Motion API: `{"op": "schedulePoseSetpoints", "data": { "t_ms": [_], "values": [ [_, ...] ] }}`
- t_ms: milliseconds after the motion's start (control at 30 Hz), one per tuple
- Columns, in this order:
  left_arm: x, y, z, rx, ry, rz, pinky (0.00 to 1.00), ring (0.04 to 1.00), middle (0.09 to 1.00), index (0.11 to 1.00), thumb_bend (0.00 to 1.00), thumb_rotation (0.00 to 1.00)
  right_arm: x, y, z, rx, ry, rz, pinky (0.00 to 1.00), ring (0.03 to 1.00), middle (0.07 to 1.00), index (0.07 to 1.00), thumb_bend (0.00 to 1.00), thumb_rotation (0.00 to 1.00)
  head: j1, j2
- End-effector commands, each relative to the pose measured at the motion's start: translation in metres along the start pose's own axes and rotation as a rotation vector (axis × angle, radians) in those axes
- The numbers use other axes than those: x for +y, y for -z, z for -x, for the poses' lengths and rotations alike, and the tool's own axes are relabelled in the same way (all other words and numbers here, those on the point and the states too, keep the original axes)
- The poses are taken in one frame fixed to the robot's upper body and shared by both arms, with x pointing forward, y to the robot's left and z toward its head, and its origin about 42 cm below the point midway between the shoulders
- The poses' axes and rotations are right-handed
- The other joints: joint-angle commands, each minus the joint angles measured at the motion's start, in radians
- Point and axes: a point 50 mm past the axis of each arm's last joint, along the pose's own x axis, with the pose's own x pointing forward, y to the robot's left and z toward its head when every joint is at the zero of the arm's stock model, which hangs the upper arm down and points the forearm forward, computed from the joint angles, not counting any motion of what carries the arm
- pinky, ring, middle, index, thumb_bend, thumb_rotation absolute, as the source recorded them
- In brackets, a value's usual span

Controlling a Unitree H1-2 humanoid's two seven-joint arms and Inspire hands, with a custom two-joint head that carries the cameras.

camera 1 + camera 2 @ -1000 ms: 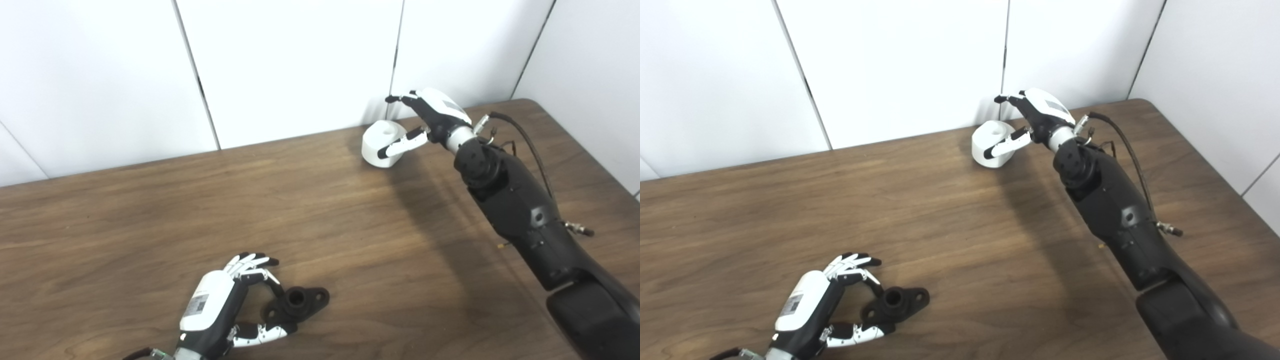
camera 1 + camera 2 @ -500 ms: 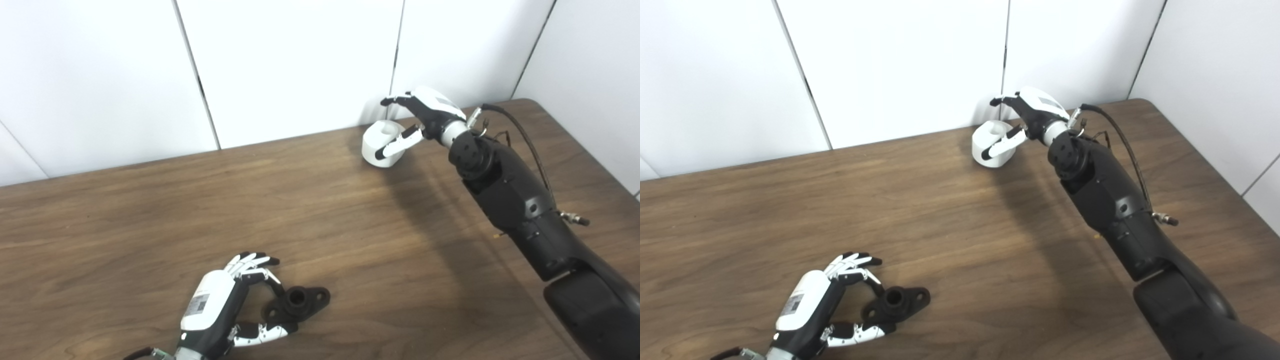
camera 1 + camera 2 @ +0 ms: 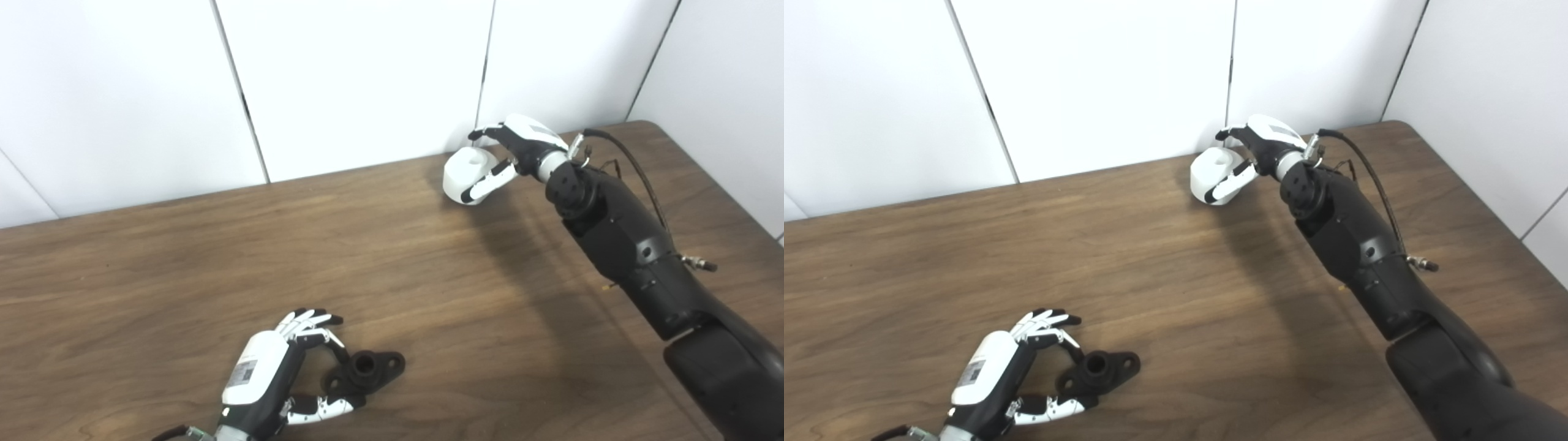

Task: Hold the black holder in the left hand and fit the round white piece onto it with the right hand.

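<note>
The black holder (image 3: 369, 367), a small flange with a round socket, lies flat on the wooden table (image 3: 184, 257) near the front edge. My left hand (image 3: 267, 372) curls around its left end, fingers behind and thumb in front, touching it. At the far side, by the wall, the round white piece (image 3: 467, 173) with a hole in its top stands flat on the table. My right hand (image 3: 520, 146) is open around the piece, fingers over the top and thumb (image 3: 1230, 183) across the front.
White wall panels (image 3: 367, 79) stand just behind the table's far edge, close to the white piece. The table's rounded far right corner (image 3: 649, 125) is near my right arm. A cable (image 3: 637, 171) loops off the right forearm.
My right hand has brought its fingers down over the white piece, and the piece still stands on the table. The left hand and the holder have not moved.
</note>
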Motion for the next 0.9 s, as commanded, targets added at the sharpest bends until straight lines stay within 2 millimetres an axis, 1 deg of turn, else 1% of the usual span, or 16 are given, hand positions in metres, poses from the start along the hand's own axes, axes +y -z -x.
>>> {"op": "schedulePoseSetpoints", "data": {
  "t_ms": [0,267,633,833,867],
  "values": [
    [-0.0284,0.0151,0.0147,0.102,0.152,0.029,0.92,0.894,0.819,0.488,0.52,0.04,-0.0345,-0.0097,-0.0050,-0.020,0.080,0.030,1.00,1.000,0.949,0.868,0.97,0.36,0.000,-0.001],
    [-0.0282,0.0146,0.0148,0.108,0.156,0.034,0.92,0.899,0.823,0.488,0.52,0.04,-0.0310,-0.0061,-0.0078,-0.012,0.078,0.029,1.00,1.000,0.959,0.861,0.96,0.36,-0.001,0.000],
    [-0.0283,0.0151,0.0145,0.101,0.150,0.034,0.92,0.895,0.820,0.487,0.52,0.04,-0.0290,-0.0080,-0.0100,-0.013,0.073,0.044,1.00,1.000,0.967,0.837,0.96,0.38,-0.001,0.000],
    [-0.0287,0.0155,0.0141,0.106,0.156,0.032,0.92,0.898,0.823,0.488,0.52,0.04,-0.0283,-0.0100,-0.0100,-0.022,0.075,0.035,1.00,1.000,0.966,0.808,0.95,0.38,-0.001,0.000],
    [-0.0287,0.0155,0.0141,0.107,0.156,0.032,0.92,0.899,0.823,0.488,0.52,0.05,-0.0281,-0.0106,-0.0101,-0.022,0.076,0.036,1.00,1.000,0.966,0.791,0.95,0.37,-0.001,0.000]
  ]
}}
